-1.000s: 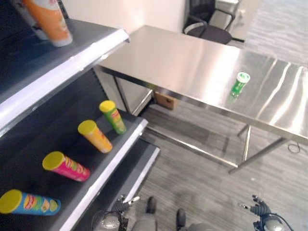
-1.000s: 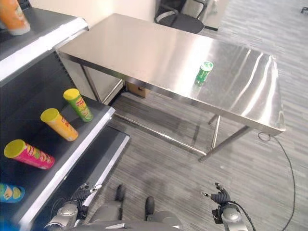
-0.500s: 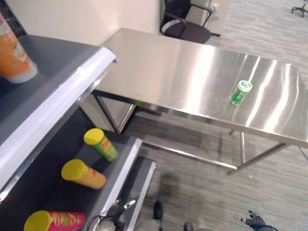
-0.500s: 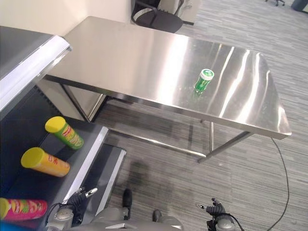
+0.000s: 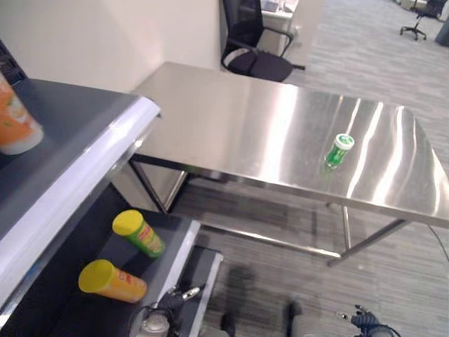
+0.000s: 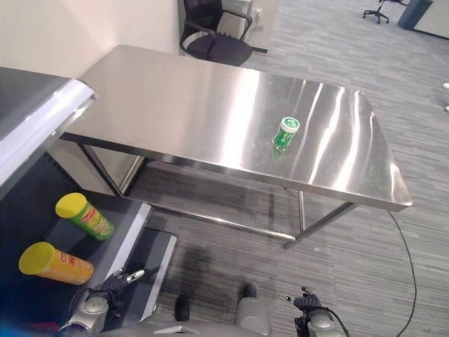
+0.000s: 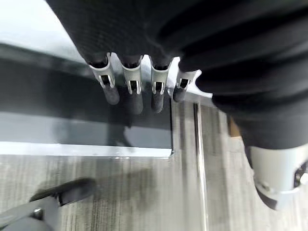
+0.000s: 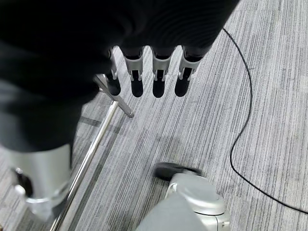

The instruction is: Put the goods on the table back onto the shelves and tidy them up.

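Observation:
A small green can (image 5: 339, 149) with a white lid stands on the steel table (image 5: 231, 119), towards its right end. The shelf unit (image 5: 84, 161) is at the left: an orange container (image 5: 14, 123) on its upper board, a green tube (image 5: 138, 233) and an orange tube (image 5: 111, 281) standing on a lower board. My left hand (image 6: 116, 282) hangs low beside the shelf's bottom corner, far from the can. My right hand (image 6: 305, 303) hangs low over the carpet. Both are open with straight fingers (image 7: 131, 84) (image 8: 159, 72) and hold nothing.
A black office chair (image 5: 256, 49) stands behind the table's far edge, and another chair (image 5: 421, 21) sits far off. Striped grey carpet lies between me and the table. The table's legs and crossbar (image 5: 280, 239) run underneath it.
The camera has swung up and right, towards the table, so the lowest tubes on the shelf have left the picture. The can has not moved, and both hands still hang low.

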You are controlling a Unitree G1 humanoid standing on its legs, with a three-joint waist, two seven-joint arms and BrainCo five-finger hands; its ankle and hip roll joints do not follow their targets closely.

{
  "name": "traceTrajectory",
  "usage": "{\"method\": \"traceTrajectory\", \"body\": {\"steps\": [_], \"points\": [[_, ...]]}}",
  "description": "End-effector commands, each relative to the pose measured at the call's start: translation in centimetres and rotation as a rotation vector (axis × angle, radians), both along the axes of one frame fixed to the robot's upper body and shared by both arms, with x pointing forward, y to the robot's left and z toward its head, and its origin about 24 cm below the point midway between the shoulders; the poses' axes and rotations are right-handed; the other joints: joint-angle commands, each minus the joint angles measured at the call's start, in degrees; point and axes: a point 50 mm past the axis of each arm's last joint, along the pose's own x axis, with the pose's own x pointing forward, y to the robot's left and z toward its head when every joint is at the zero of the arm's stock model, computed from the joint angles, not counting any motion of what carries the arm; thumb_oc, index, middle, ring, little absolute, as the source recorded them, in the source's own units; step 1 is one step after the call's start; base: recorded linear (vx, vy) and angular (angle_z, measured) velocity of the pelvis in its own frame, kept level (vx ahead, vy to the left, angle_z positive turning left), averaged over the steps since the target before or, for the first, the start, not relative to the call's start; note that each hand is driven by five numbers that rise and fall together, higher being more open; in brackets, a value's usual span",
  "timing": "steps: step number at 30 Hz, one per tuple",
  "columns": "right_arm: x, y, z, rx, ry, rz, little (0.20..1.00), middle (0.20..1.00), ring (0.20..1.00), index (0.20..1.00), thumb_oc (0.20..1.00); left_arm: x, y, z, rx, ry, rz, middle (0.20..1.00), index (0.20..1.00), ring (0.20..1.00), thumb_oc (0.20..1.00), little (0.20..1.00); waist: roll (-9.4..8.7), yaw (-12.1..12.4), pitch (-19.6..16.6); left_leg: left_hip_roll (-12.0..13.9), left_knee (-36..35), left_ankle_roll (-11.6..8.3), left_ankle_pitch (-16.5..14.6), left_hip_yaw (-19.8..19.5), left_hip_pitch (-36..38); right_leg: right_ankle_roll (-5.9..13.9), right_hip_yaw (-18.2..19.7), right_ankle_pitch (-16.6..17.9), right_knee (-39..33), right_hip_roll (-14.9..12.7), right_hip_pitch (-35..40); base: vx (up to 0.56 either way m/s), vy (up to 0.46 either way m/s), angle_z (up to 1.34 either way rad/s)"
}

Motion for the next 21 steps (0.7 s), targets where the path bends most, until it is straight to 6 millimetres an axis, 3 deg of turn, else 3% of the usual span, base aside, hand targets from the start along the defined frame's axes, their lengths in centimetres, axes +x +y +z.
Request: {"method": "traceTrajectory", "body": {"steps": [1, 8, 11, 14, 19, 20, 21], "points": [[0.7, -2.7, 1.2, -0.070, -0.058, -0.059, 1.000, 1.000, 1.000, 1.000, 1.000, 1.9, 0.3, 1.0, 0.021, -0.082, -0.037, 1.000, 1.000, 1.000, 1.000, 1.000, -0.62, 0.07, -0.98, 2.76, 4.04, -3.66, -5.38, -3.20, -1.04, -0.12, -2.11, 1.31, 4.79, 1.98, 0.85, 0.11, -0.194, 0.53], [-1.7, -5.2, 1.6, -0.083, -0.057, -0.287, 1.000, 1.000, 1.000, 1.000, 1.000, 0.8, -0.6, 0.2, -0.003, -0.037, -0.050, 1.000, 1.000, 1.000, 1.000, 1.000, 0.16, -1.06, -3.05, 6.23, 1.99, -6.02, -4.85, -3.01, 0.98, -1.32, -5.49, -0.12, 1.00, 3.67, 5.35, 0.09, -0.131, 0.22], [-3.9, -7.5, 2.3, -0.119, -0.046, -0.438, 1.000, 1.000, 1.000, 1.000, 1.000, 0.4, -0.5, 0.1, -0.008, -0.021, -0.056, 1.000, 1.000, 1.000, 1.000, 1.000, 0.72, -1.89, -3.77, 6.94, 1.29, -6.46, -4.88, -1.98, 2.07, -1.45, -5.75, -0.42, 0.37, 4.11, 6.30, 0.06, -0.017, 0.00], [-4.0, -9.0, 3.2, -0.125, -0.111, -0.498, 1.000, 1.000, 1.000, 1.000, 1.000, 0.1, -0.1, 0.1, -0.002, -0.015, -0.050, 1.000, 1.000, 1.000, 1.000, 1.000, 0.80, -2.64, -4.10, 7.13, 1.02, -6.54, -4.97, -1.10, 2.64, -1.47, -5.11, -0.49, 0.56, 4.25, 6.25, 0.03, 0.020, -0.05], [-2.4, -13.4, 7.3, -0.209, -0.350, -0.548, 1.000, 1.000, 1.000, 1.000, 1.000, -0.4, 0.7, 0.2, 0.000, -0.007, -0.035, 1.000, 1.000, 1.000, 1.000, 1.000, 0.55, -4.34, -4.27, 7.21, 0.76, -6.71, -5.22, 0.19, 2.89, -1.17, -4.37, -0.43, 1.04, 4.22, 5.66, 0.00, 0.038, -0.17], [-2.5, -13.4, 7.3, -0.209, -0.350, -0.549, 1.000, 1.000, 1.000, 1.000, 1.000, -0.4, 0.6, 0.2, -0.001, -0.006, -0.035, 1.000, 1.000, 1.000, 1.000, 1.000, 0.57, -4.31, -4.26, 7.22, 0.76, -6.71, -5.23, 0.21, 2.92, -1.17, -4.35, -0.44, 1.04, 4.23, 5.67, 0.02, 0.053, -0.08], [-1.5, -14.9, 9.5, -0.219, -0.478, -0.545, 1.000, 1.000, 1.000, 1.000, 1.000, -0.6, 0.8, 0.1, -0.007, 0.000, -0.033, 1.000, 1.000, 1.000, 1.000, 1.000, 0.27, -5.03, -4.38, 7.13, 0.69, -6.73, -5.30, 0.70, 2.79, -0.91, -4.13, -0.23, 1.21, 4.02, 5.23, -0.01, 0.060, -0.14]]}}
